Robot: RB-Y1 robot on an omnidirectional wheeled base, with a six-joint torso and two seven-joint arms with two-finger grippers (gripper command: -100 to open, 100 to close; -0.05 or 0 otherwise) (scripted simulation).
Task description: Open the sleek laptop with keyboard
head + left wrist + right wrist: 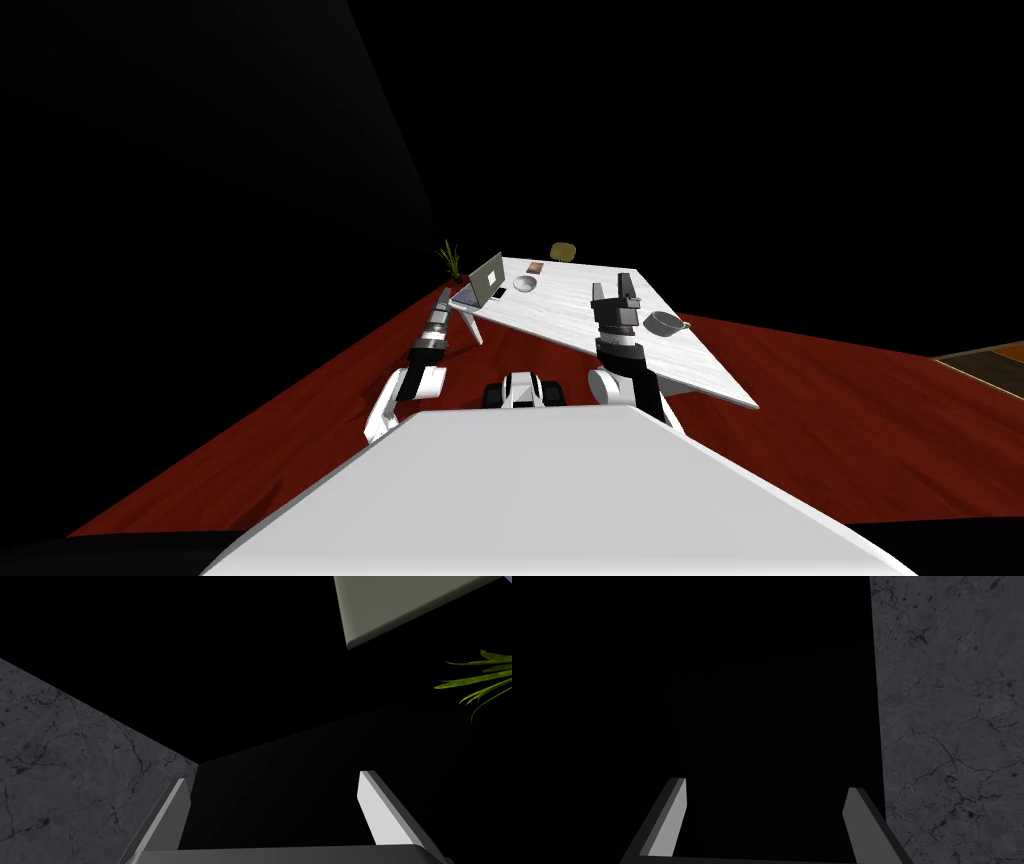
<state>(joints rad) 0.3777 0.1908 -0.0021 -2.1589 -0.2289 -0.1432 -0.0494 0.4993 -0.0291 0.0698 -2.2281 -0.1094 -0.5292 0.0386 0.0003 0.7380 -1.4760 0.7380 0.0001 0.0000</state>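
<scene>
Locate laptop (485,282) just left of head-view centre, on left end of table (560,300), lid tilted up. Note left gripper (272,776) and right gripper (767,783) spread, empty. Avoid low approach: risks striking table edge, shoving laptop off.

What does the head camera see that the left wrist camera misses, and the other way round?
Head view, not the wrist's: the white table, a bowl, a cup, and the right pincer. Left wrist view, not the head's: a dark grey cracked surface. Both: the laptop's raised lid, the green plant and the left pincer, open.
</scene>
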